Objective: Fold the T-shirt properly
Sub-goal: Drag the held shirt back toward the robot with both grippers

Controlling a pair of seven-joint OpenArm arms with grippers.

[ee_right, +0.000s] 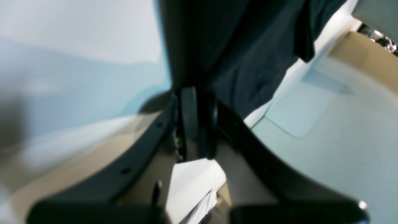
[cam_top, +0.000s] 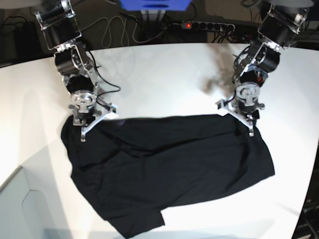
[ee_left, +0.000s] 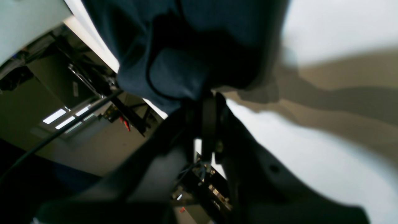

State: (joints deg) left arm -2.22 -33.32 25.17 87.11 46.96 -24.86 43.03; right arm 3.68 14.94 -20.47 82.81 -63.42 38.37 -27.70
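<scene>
Both grippers are clamped on the T-shirt (cam_top: 169, 169): left gripper (cam_top: 244, 119) and right gripper (cam_top: 85, 122) each pinch its far edge. Behind them both arms rise steeply. Black cloth spreads forward from the jaws over the white table (cam_top: 159, 79).

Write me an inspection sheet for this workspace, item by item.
Surface: white table, dark smudge near its far right side.
Job's things: black T-shirt spread out and wrinkled, plain side up, far edge stretched between both grippers.
Clutter: nothing seen.
Grippers: left gripper shut on T-shirt's far edge; right gripper shut on the other far corner.
Cables: loose cables and a power strip behind the table.
Surroundings: blue box beyond the far edge.
</scene>
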